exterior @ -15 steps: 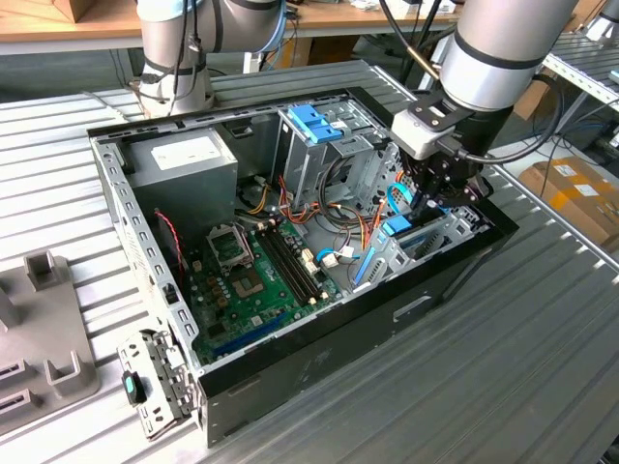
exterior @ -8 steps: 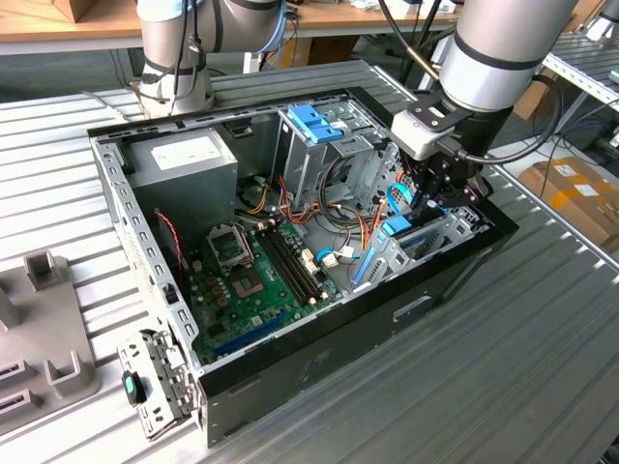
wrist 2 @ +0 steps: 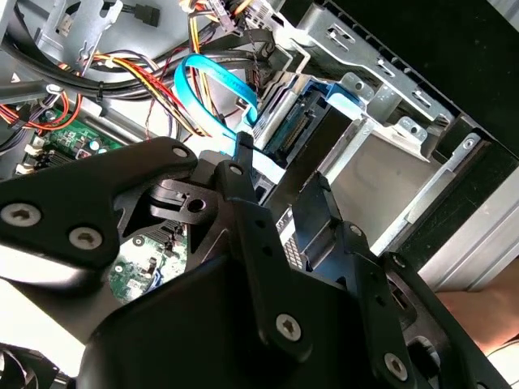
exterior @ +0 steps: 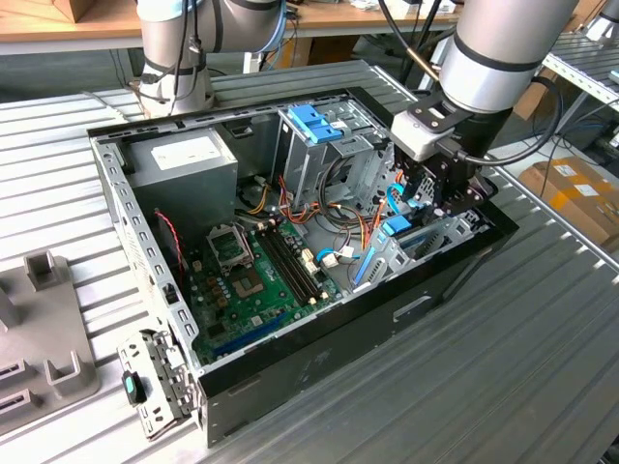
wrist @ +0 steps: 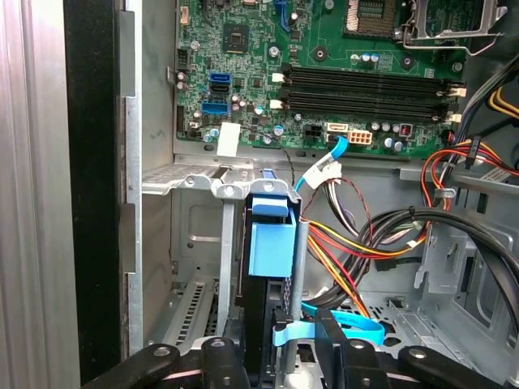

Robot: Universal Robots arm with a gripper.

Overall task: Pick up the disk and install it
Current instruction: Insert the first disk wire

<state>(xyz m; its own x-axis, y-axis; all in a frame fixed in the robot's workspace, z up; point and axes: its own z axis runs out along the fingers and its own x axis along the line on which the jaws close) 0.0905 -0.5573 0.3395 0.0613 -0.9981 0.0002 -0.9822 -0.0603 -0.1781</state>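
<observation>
The disk (wrist: 272, 243) stands on edge in a metal bay slot at the front of the open computer case (exterior: 319, 362), with its light-blue carrier facing out. In the exterior view the disk (exterior: 397, 228) shows as a blue patch just under my gripper (exterior: 435, 198), towards that view's right. In the first wrist view my gripper (wrist: 280, 356) is open, a black finger on each side of the disk's dark edge and a small gap on both sides. In the second wrist view the disk (wrist 2: 304, 121) sits in the bay beyond my gripper (wrist 2: 276, 186).
A blue data cable (wrist 2: 215, 81) and coloured power wires (wrist: 349, 251) run close to the bay. The motherboard (exterior: 256, 280), a grey power-supply box (exterior: 189, 164) and an upright cage with a blue bracket (exterior: 314, 121) fill the case. A grey fixture (exterior: 39, 329) lies at the exterior view's left.
</observation>
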